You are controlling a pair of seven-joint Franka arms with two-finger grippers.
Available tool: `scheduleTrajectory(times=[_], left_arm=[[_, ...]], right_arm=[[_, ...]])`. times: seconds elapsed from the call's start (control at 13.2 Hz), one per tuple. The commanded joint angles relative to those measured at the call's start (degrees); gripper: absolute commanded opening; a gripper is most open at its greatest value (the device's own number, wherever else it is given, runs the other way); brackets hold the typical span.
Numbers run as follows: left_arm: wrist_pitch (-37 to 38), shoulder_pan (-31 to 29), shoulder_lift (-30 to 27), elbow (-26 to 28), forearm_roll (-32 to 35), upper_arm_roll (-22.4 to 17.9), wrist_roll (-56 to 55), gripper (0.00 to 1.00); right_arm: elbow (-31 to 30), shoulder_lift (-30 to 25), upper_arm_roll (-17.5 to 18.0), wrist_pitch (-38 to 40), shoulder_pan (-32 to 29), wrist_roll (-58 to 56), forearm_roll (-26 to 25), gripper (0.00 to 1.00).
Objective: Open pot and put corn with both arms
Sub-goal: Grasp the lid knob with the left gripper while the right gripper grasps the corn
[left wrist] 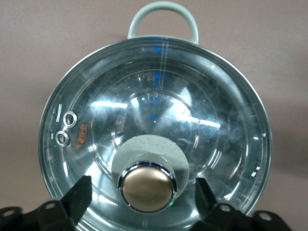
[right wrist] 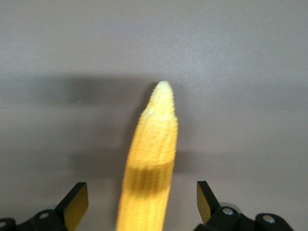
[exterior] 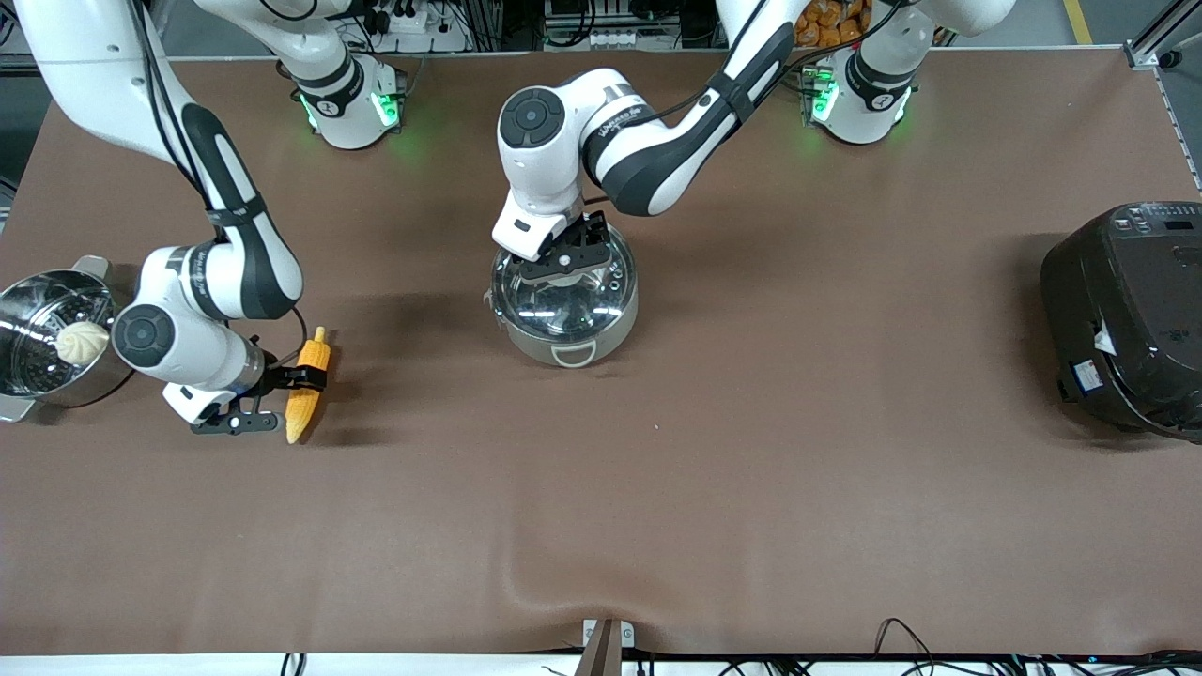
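Observation:
The pot (exterior: 606, 340) stands mid-table with its glass lid (exterior: 563, 310) on. My left gripper (exterior: 571, 259) hovers just over the lid, open, with one finger on each side of the copper knob (left wrist: 147, 187) and not touching it. In the left wrist view the gripper (left wrist: 143, 201) straddles the knob, and the lid (left wrist: 159, 106) and one loop handle (left wrist: 162, 12) show. The corn (exterior: 308, 383) lies on the table toward the right arm's end. My right gripper (exterior: 282, 401) is open, low over it, with the cob (right wrist: 151, 154) between the spread fingers (right wrist: 77, 204).
A steel steamer pot (exterior: 28, 366) with a white bun (exterior: 83, 343) stands at the right arm's end of the table, close to the right wrist. A large black rice cooker (exterior: 1127, 319) stands at the left arm's end. A brown mat covers the table.

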State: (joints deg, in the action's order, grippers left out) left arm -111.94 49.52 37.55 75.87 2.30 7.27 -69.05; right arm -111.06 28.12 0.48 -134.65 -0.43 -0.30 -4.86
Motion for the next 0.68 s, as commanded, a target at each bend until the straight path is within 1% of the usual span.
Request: scheduleTrajectory(times=[0.0, 0.3, 0.38, 0.46, 0.53, 0.61], left_arm=[[0.3, 0.5, 0.9, -1.5, 1.5, -0.2, -1.4, 0.86], [0.3, 0.3, 1.0, -1.5, 1.5, -0.2, -1.1, 0.85], [0.3, 0.3, 1.0, -1.5, 1.5, -0.2, -1.0, 0.80], [0.3, 0.3, 1.0, -1.5, 1.5, -0.2, -1.0, 0.78], [0.3, 0.3, 1.0, -1.5, 1.5, -0.2, -1.1, 0.75], [0.3, 0.3, 1.0, -1.5, 1.4, -0.2, -1.3, 0.68]], right_arm=[[0.1, 2.8, 0.1, -2.1, -1.2, 1.0, -2.2, 1.00], [0.0, 4.0, 0.2, -1.7, -1.0, 1.1, -2.1, 1.00], [0.0, 4.0, 0.2, -1.3, -0.8, 1.1, -2.1, 1.00], [0.0, 4.0, 0.2, -1.1, -0.8, 1.1, -2.1, 1.00], [-0.1, 3.8, 0.2, -1.1, -0.7, 1.0, -2.1, 0.96], [-0.1, 3.7, 0.2, -0.5, -0.7, 1.1, -2.1, 0.41]])
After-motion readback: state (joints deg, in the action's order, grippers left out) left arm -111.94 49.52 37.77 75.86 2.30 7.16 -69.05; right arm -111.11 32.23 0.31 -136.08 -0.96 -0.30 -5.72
